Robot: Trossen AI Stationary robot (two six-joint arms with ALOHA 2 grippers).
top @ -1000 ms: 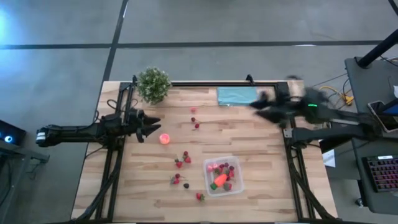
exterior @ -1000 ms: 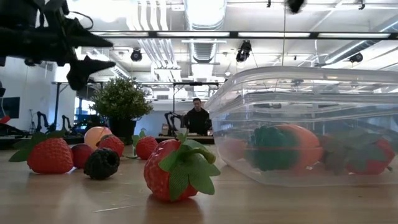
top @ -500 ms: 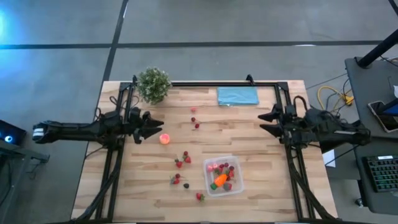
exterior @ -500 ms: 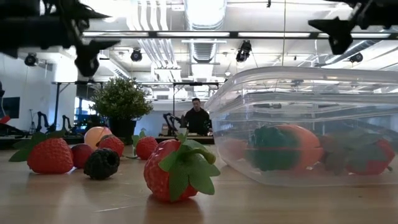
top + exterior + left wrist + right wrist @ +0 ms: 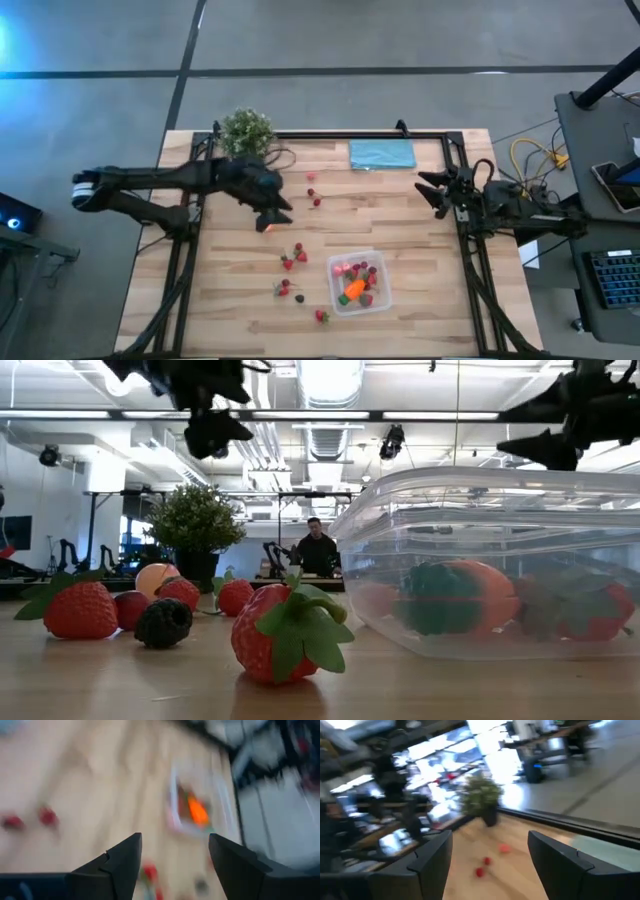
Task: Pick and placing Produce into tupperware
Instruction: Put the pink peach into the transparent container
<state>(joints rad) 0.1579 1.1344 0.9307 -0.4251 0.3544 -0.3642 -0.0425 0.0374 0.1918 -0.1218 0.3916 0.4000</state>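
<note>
While I've got the left arm reaching out over the table, its left gripper (image 5: 278, 212) hangs right above the pink-orange ball (image 5: 265, 225), fingers spread apart with nothing between them. So I'd call this the approach for the next pick. No contact that I can see.

Going left to right: the potted plant (image 5: 246, 131) sits at the far left corner. Two small red pieces (image 5: 314, 197) lie a bit right of the ball, toward the far side. Nearer to me there's a loose scatter of strawberries (image 5: 292, 258) and a dark bit (image 5: 299, 298), plus one lone strawberry (image 5: 321, 316) just beside the tub's near left corner.

The tupperware (image 5: 381, 297) sits near-centre, right of that scatter, and already holds the orange carrot (image 5: 354, 290) and several red pieces. So the job looks partway through, plenty of produce left on the wood.

The teal cloth (image 5: 381, 154) lies at the far edge. The right gripper (image 5: 432, 192) waits at the right edge of the table, also spread wide and empty.

Next move, I reckon: drop straight down so the ball sits between the fingers, then close gently, since a round thing like that probably rolls off if I nudge it sideways.
</note>
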